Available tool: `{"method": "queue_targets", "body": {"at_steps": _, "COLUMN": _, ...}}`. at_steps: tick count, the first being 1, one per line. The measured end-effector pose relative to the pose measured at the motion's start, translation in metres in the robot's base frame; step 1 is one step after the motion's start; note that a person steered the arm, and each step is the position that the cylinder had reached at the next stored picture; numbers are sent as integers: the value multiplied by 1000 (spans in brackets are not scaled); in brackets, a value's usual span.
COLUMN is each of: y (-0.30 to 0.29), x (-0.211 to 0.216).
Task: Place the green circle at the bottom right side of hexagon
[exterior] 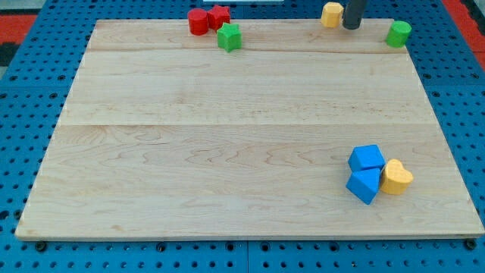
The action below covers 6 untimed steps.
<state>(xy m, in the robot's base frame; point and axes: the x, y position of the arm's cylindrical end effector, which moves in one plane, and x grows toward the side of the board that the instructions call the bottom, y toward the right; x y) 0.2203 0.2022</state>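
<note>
camera view, and my tip (pixel 351 27) is right up at the view's top edge of the desk (pixel 227 136), the dark rod coming straight down with nothing held, since there are no fingers on it to open or close. just to its left, almost touching, sits the yellow hexagon (pixel 331 14). off to the tip's right, clear of it, stands the green circle (pixel 398 33), a short green cylinder near the desk's top right corner, so it's on the far side of the rod from the hexagon. moving out along the top edge to the view's left: a green star (pixel 229 36), and just above and left of it a red circle (pixel 198 22) pressed up against a red star (pixel 219 16). way down at the view's bottom right, well apart from all that, a tight cluster: a blue cube (pixel 367 158) over a blue triangle (pixel 364 184), with a yellow heart (pixel 396 177) snug against their right side.
</note>
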Motion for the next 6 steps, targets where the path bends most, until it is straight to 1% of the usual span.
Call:
{"method": "queue_targets", "body": {"at_steps": 1, "y": 30, "x": 4}}
{"method": "queue_targets", "body": {"at_steps": 2, "y": 8, "x": 64}}
{"method": "queue_targets", "body": {"at_steps": 3, "y": 116, "x": 104}}
{"method": "queue_targets", "body": {"at_steps": 4, "y": 143, "x": 103}}
{"method": "queue_targets", "body": {"at_steps": 5, "y": 143, "x": 28}}
{"method": "queue_targets", "body": {"at_steps": 6, "y": 126, "x": 3}}
